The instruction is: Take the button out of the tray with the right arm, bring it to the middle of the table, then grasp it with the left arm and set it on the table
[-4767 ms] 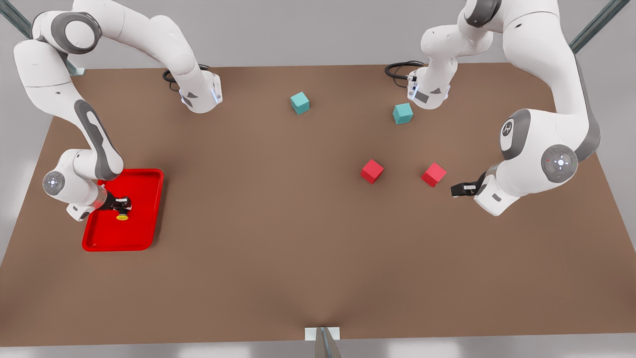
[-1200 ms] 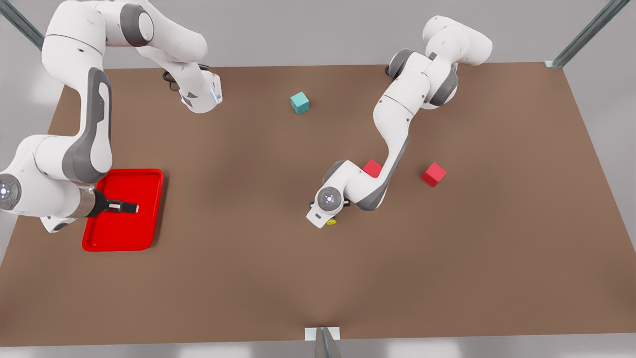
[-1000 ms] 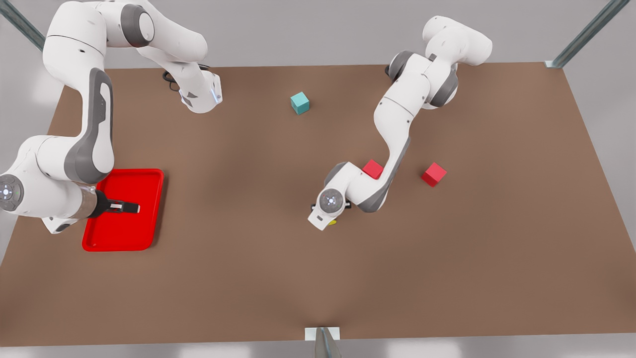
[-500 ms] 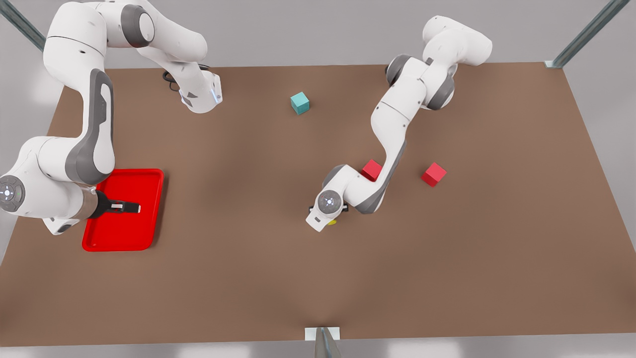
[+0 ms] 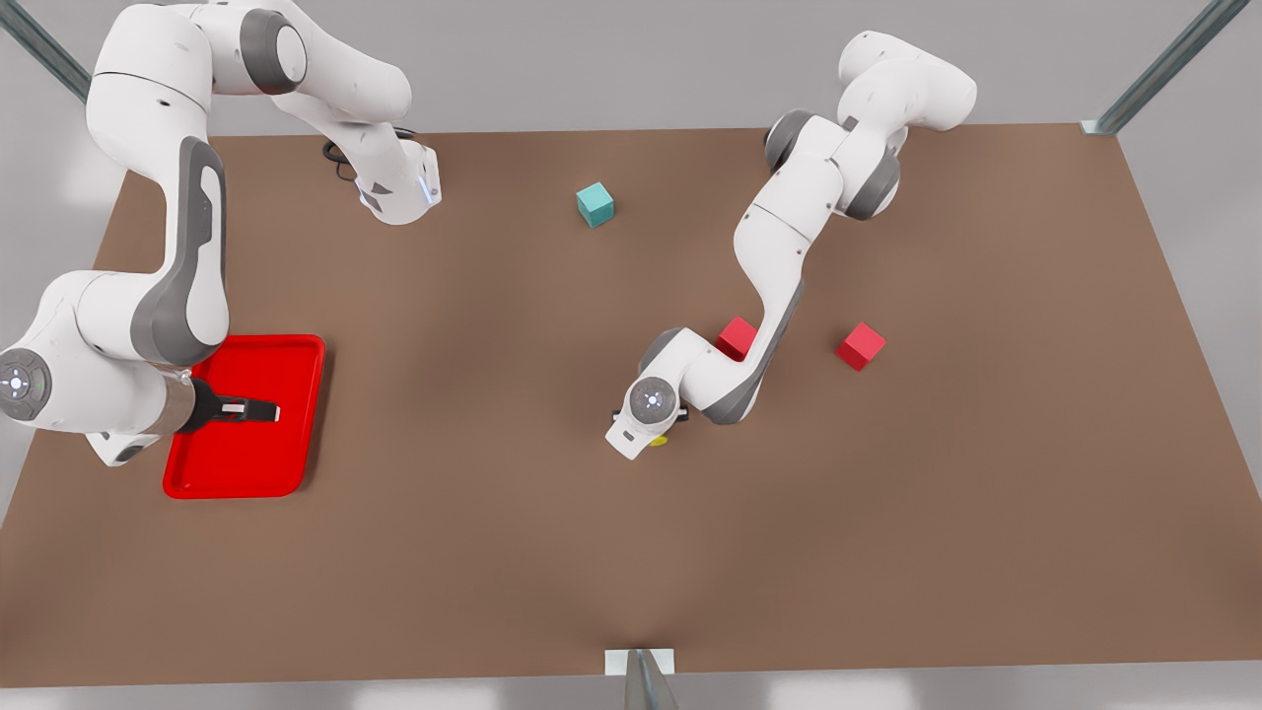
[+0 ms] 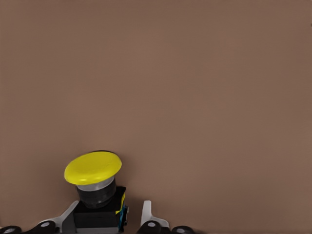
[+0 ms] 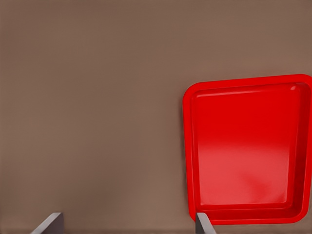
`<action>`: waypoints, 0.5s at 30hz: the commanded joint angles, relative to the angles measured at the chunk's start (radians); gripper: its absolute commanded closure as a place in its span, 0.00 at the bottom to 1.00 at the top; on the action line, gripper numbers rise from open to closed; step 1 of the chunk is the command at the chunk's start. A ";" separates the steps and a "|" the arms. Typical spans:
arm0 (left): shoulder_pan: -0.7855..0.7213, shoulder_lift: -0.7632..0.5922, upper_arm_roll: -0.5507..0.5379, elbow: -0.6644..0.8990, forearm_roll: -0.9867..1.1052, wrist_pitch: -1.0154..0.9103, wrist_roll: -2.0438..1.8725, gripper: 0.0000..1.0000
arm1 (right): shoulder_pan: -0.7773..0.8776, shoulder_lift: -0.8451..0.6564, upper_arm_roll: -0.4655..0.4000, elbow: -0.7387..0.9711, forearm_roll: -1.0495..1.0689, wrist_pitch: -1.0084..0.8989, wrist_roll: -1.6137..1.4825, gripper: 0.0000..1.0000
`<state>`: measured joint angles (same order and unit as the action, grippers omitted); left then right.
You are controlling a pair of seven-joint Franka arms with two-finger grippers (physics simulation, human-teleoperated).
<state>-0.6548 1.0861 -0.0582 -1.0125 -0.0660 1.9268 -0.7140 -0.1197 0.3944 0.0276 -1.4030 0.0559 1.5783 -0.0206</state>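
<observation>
The button, a black box with a round yellow cap, stands between the fingers of my left gripper near the middle of the table. One finger is against the body; the other finger stands a small gap away, so the gripper is open. In the front view only the yellow cap peeks out under the left arm's wrist. My right gripper hovers open and empty over the red tray, whose rim lies off to one side of that gripper's open fingers.
Two red cubes lie on either side of the left arm's forearm on the front view's right. A teal cube sits at the back middle. Metal posts stand at the table's corners.
The left arm's wrist has drifted slightly toward the front view's left while the button's cap stays where it was. The right arm has barely moved above the tray.
</observation>
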 commanded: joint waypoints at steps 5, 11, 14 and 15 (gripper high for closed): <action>0.000 -0.006 0.000 0.000 -0.003 -0.002 -0.012 0.53 | 0.000 0.006 0.000 0.001 -0.001 0.002 0.001 0.00; 0.006 -0.043 -0.003 0.003 -0.005 -0.069 -0.012 0.53 | 0.002 -0.014 0.005 -0.030 -0.033 0.012 0.002 0.00; 0.003 -0.068 0.000 0.003 -0.006 -0.077 -0.073 0.53 | -0.002 -0.035 0.006 -0.068 -0.034 0.023 0.001 0.00; 0.001 -0.069 0.000 0.003 -0.005 -0.077 -0.096 0.53 | -0.002 -0.037 0.006 -0.074 -0.036 0.023 0.001 0.00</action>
<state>-0.6527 1.0223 -0.0585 -1.0097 -0.0677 1.8754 -0.7350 -0.1213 0.3611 0.0341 -1.4719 0.0243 1.5932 -0.0198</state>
